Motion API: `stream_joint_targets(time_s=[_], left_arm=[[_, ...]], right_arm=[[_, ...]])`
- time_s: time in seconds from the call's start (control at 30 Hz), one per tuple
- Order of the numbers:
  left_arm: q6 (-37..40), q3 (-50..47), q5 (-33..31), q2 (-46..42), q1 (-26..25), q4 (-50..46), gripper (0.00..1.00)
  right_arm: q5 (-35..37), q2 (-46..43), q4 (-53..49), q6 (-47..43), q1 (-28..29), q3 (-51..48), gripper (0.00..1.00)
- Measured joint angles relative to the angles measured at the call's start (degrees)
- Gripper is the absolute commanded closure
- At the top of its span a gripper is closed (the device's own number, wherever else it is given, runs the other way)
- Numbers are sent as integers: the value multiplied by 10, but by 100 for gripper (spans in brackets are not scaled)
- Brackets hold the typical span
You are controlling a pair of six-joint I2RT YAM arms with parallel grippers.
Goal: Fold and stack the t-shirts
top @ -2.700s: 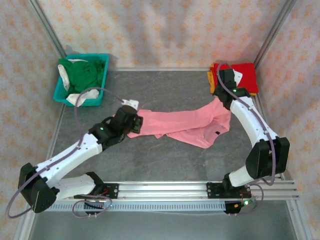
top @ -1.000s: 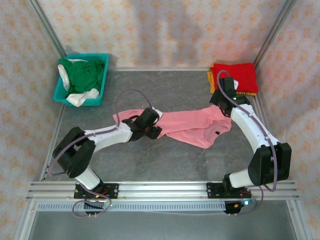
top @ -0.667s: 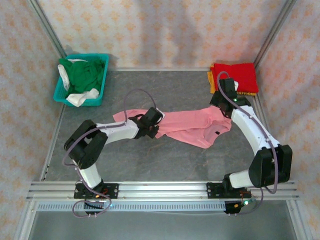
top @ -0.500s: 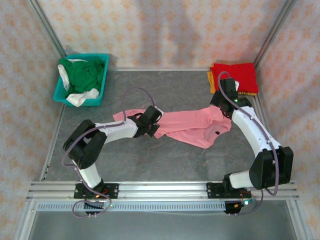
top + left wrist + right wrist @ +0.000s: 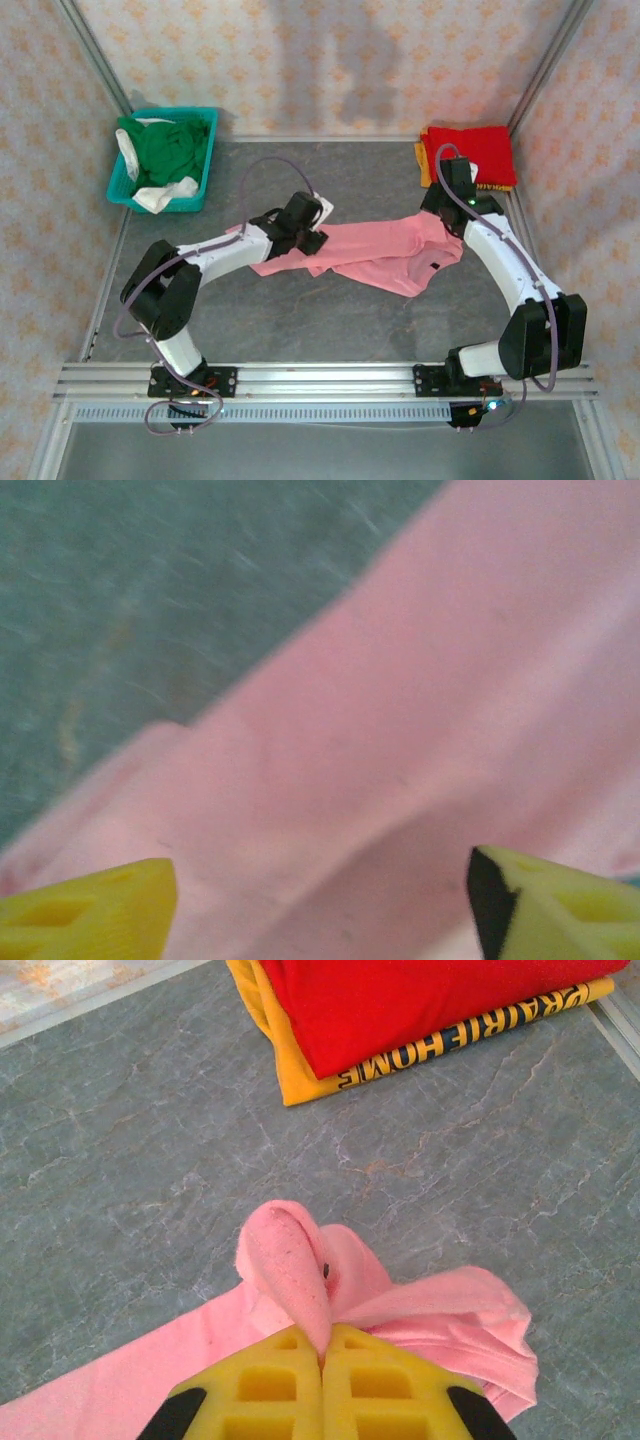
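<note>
A light pink t-shirt (image 5: 385, 250) lies stretched across the middle of the table. My left gripper (image 5: 312, 220) hovers over its left part. In the left wrist view the left gripper (image 5: 320, 910) is open, its yellow fingertips (image 5: 85, 910) wide apart with pink cloth (image 5: 400, 730) beneath and nothing between them. My right gripper (image 5: 441, 207) is at the shirt's right end. In the right wrist view the right gripper (image 5: 322, 1345) is shut on a raised fold of the pink t-shirt (image 5: 285, 1255). A folded red t-shirt (image 5: 470, 150) lies on an orange-yellow one (image 5: 300, 1075) at the far right.
A teal basket (image 5: 205, 165) at the far left holds a dark green shirt (image 5: 165, 145) and a white one (image 5: 160, 197). Metal frame posts and patterned walls close the table's far side and flanks. The rail (image 5: 320, 380) with the arm bases runs along the near edge.
My left gripper closed briefly, then opened, and has moved down and toward the middle of the pink shirt. The right gripper has stayed shut on the fold and moved only a little.
</note>
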Motion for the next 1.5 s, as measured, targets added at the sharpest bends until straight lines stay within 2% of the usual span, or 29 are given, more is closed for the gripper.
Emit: stream_joint_targets(time_s=[0.1, 0.2, 0.27, 0.33, 0.43, 0.5, 0.57, 0.6, 0.77, 0.9, 1.0, 1.07, 1.1, 1.17, 1.23, 1.27, 1.3, 1.5], left_arm=[[2, -14, 7, 5, -9, -4, 22], [10, -5, 2, 25, -8, -4, 28], [14, 4, -2, 43, -8, -4, 39], [15, 5, -3, 52, -8, -4, 40], [16, 5, -3, 54, -5, -4, 36], [17, 5, -3, 54, -4, -4, 43], [19, 5, -5, 54, -1, -4, 66], [17, 5, -6, 54, -1, -3, 74], [15, 4, -18, 51, 0, -1, 87], [8, -2, -27, 28, 11, 3, 92], [6, 0, -28, 9, 29, 10, 100], [8, 11, -28, 10, 42, 10, 100], [8, 19, -28, 13, 47, 9, 96], [12, 40, -23, 21, 53, 2, 64], [13, 49, -8, 23, 51, -2, 42], [14, 48, -1, 22, 47, -4, 22], [13, 43, 2, 20, 42, -4, 7], [14, -54, 23, -28, 0, 1, 5]], right_arm=[[-9, 0, 2, 0, 0, -1, 100], [-18, 0, 2, 0, 0, -1, 100], [-21, 0, 2, 0, 0, -1, 100], [-21, 0, 2, 0, 0, -1, 100], [-21, 0, 2, 0, 0, -1, 100], [-21, -1, 2, 0, 0, -1, 100], [-21, -1, 2, 0, 0, -1, 100], [-21, -2, 2, 0, 0, -1, 100], [-21, -2, 2, 0, 0, -1, 100], [-21, -2, 3, 0, 0, -1, 100], [-21, -2, 11, 0, 0, -3, 100], [-21, -2, 16, 0, 0, -6, 100], [-23, -2, 17, 0, 0, -7, 99], [-23, -2, 18, 0, 0, -8, 99], [-23, -2, 19, 0, 0, -8, 97], [-23, -2, 18, 0, 0, -9, 97], [-23, -2, 19, 0, 0, -9, 97], [-23, -7, 22, 0, 0, -22, 97]])
